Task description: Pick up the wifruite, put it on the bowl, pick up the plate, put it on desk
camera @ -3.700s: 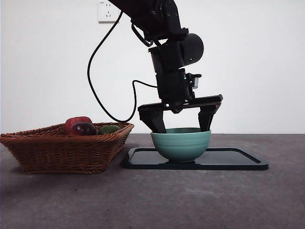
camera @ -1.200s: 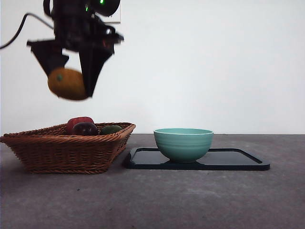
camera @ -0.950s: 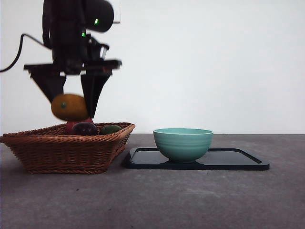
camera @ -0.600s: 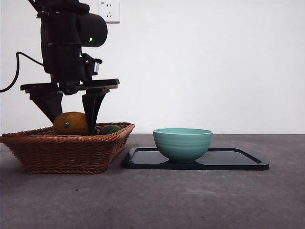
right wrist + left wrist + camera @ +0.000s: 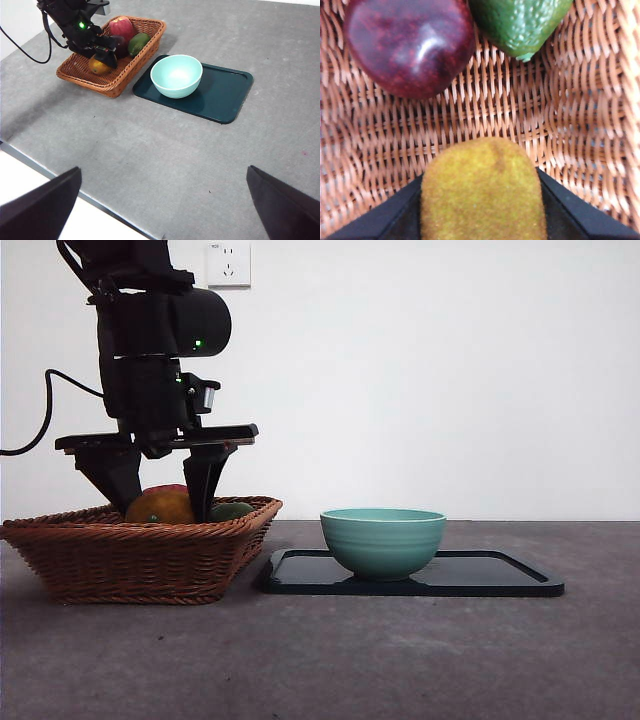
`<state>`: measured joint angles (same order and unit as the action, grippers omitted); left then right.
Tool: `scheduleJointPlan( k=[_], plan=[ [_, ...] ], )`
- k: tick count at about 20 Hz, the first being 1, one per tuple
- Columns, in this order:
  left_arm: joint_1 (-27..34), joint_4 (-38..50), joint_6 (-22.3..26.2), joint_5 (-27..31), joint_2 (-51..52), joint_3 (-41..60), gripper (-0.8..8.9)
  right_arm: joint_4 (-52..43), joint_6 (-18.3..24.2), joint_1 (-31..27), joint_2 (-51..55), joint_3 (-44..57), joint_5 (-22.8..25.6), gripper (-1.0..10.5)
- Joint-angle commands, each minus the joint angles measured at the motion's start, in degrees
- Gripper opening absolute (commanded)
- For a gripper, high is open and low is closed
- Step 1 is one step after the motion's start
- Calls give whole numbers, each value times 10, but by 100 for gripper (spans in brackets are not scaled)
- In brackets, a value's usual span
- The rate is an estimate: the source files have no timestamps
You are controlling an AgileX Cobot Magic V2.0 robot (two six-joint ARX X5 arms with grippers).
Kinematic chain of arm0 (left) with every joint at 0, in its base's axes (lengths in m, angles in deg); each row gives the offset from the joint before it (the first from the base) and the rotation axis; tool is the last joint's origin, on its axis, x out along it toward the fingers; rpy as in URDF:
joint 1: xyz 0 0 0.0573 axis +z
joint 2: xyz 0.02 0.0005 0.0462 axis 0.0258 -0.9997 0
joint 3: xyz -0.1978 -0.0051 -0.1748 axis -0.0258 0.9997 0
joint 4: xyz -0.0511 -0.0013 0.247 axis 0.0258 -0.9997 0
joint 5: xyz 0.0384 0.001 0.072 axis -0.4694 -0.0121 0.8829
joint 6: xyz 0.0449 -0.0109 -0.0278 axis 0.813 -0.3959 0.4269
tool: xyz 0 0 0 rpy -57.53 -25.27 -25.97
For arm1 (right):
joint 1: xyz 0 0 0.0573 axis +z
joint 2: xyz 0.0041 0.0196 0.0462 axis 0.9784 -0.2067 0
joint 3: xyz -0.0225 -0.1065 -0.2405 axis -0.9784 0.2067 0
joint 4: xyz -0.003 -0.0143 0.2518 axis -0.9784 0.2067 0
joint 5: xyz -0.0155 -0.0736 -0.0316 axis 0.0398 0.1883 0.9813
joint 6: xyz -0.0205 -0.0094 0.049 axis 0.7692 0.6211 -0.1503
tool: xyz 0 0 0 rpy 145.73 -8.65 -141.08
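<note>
Left gripper (image 5: 160,502) points straight down, jaws closed around the wifruite (image 5: 483,192). Right gripper (image 5: 162,210) waits high, jaws spread wide.

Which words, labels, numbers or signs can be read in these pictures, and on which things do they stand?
None can be read.
Wall socket: only its slots show, no print legible.
Left gripper arm: green lights, no text.
Bowl, tray, basket and fruit: no labels visible.

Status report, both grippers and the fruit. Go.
Left gripper down in wicker basket, shut on wifruite. Right gripper open, high over desk. Bowl sits on dark tray, nothing blocking it.
</note>
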<state>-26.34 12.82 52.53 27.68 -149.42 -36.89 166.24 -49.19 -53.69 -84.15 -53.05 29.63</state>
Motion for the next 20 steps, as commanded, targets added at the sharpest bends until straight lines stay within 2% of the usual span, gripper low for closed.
scheduleJointPlan(
  k=[1,11,12,15,17,20],
  plan=[
    [-3,2,-1,1,-25,-8,241,42,-6,3,-3,-5,0,601],
    [-2,3,16,1,-38,-8,251,41,-6,3,-3,-5,0,601],
    [-2,1,17,1,-38,-8,268,42,-6,3,-3,-5,0,601],
    [-2,-3,19,1,-38,-8,461,42,-6,3,-3,-5,0,601],
    [-2,-3,26,1,-38,-8,506,42,-6,3,-3,-5,0,601],
    [-2,-24,34,1,-37,-23,506,42,-6,3,-3,-5,0,601]
  ],
)
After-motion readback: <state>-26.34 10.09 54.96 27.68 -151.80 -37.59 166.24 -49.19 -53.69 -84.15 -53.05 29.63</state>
